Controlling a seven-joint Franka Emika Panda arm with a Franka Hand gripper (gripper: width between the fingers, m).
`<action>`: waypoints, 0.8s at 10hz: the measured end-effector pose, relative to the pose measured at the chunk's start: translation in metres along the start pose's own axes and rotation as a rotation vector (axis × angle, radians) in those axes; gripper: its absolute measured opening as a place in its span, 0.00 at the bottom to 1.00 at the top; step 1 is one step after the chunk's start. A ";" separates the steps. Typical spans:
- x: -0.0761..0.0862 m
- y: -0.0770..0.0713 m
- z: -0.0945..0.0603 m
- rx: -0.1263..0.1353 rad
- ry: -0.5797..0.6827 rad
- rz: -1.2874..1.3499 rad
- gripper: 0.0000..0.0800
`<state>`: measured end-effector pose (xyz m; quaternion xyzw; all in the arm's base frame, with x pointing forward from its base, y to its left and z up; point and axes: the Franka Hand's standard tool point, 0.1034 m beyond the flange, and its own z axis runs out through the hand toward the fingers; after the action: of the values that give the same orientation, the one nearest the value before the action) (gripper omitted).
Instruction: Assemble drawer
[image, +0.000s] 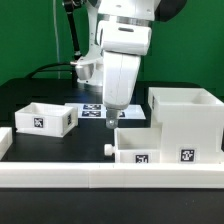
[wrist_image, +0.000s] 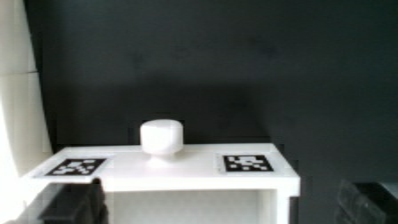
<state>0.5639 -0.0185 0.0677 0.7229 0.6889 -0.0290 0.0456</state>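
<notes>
The small white tray (image: 145, 146) with a round knob (image: 108, 150) on its face sits at the front centre, knob toward the exterior view's left. My gripper (image: 112, 120) hangs just above the tray's knob end, open and empty. In the wrist view the tray's tagged front wall (wrist_image: 169, 166) and knob (wrist_image: 162, 137) lie right below, with my gripper (wrist_image: 217, 206) open and a dark finger (wrist_image: 71, 205) showing on either side of the tray. A second tray (image: 45, 118) sits at the exterior view's left. The large hollow housing (image: 186, 120) stands at the right.
The long low white rail (image: 110, 181) runs along the front edge of the black table. The marker board (image: 93, 109) lies flat behind my gripper. A white strip (wrist_image: 15, 100) shows along one edge of the wrist view.
</notes>
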 end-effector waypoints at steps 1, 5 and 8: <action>-0.010 0.001 0.002 0.001 0.024 -0.016 0.81; -0.056 0.010 0.019 0.002 0.148 -0.064 0.81; -0.052 0.017 0.031 0.019 0.210 -0.035 0.81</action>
<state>0.5790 -0.0748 0.0428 0.7101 0.7021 0.0399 -0.0342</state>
